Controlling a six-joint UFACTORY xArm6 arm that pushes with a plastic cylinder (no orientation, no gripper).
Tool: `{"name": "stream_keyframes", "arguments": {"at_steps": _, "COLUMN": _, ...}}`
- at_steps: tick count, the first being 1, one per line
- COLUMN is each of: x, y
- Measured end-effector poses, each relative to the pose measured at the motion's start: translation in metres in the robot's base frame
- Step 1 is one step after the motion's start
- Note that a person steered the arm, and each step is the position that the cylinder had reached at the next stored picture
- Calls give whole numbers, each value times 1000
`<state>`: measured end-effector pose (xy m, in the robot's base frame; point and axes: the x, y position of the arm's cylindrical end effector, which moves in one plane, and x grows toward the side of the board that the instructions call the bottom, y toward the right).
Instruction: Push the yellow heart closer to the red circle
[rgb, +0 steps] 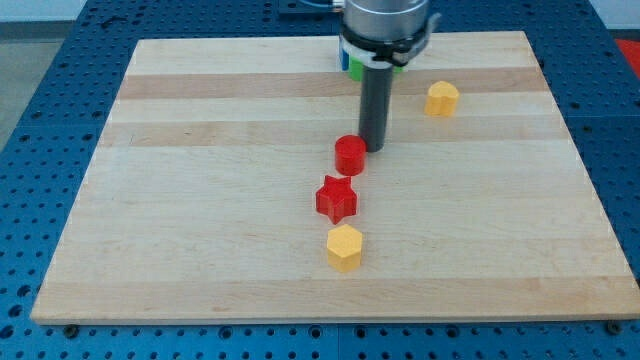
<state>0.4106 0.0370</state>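
The yellow heart lies near the view's upper right of the wooden board. The red circle lies near the board's middle. My tip stands right beside the red circle, at its right edge, touching it or nearly so. The yellow heart is up and to the right of my tip, well apart from it.
A red star lies just below the red circle. A yellow hexagon lies below the star. A green block and a blue block show partly behind the arm at the view's top.
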Motion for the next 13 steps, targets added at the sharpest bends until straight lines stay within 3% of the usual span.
{"name": "stream_keyframes", "arguments": {"at_steps": 3, "x": 12, "y": -13}}
{"name": "stream_keyframes", "arguments": {"at_steps": 6, "x": -72, "y": 178}}
{"name": "stream_keyframes", "arguments": {"at_steps": 7, "x": -93, "y": 156}}
{"name": "stream_keyframes", "arguments": {"at_steps": 9, "x": -67, "y": 136}}
{"name": "stream_keyframes", "arguments": {"at_steps": 13, "x": -88, "y": -13}}
